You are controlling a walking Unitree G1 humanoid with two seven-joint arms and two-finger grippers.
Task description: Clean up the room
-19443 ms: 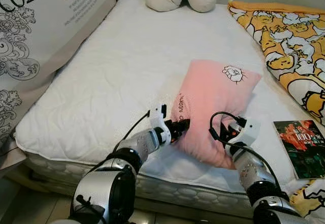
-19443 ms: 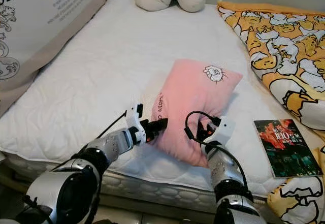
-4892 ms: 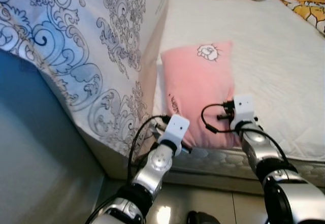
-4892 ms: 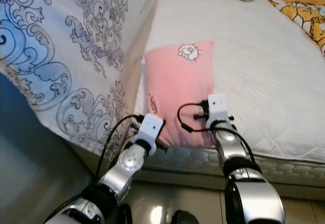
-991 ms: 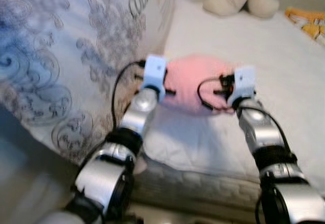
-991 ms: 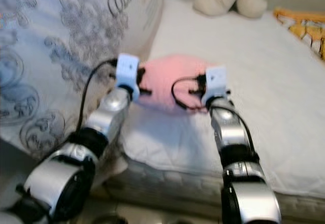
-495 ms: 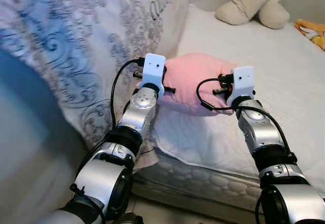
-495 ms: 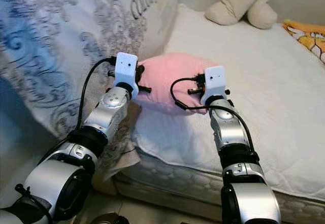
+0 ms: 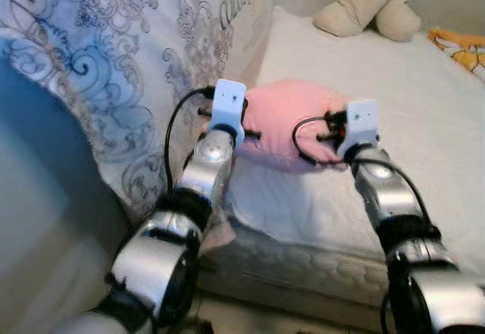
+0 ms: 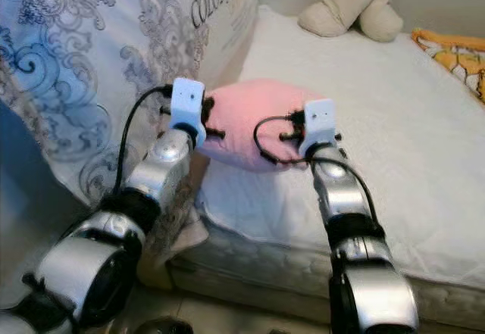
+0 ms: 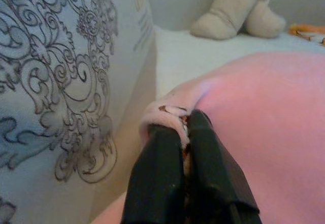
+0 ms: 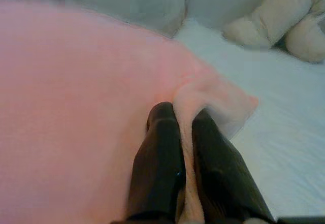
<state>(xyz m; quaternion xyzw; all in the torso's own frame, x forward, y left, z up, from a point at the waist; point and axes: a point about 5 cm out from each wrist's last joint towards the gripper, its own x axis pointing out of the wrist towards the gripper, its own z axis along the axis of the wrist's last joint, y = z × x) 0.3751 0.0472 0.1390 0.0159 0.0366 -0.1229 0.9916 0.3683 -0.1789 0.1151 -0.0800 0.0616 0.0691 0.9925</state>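
Pillow [image 9: 284,122] pink, bunched, pinched both corners.

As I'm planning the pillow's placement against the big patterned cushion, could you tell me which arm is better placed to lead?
Probably the left. Both grippers pinch the pink pillow, but the left gripper holds the corner nearest the patterned cushion, while the right gripper grips the far side.
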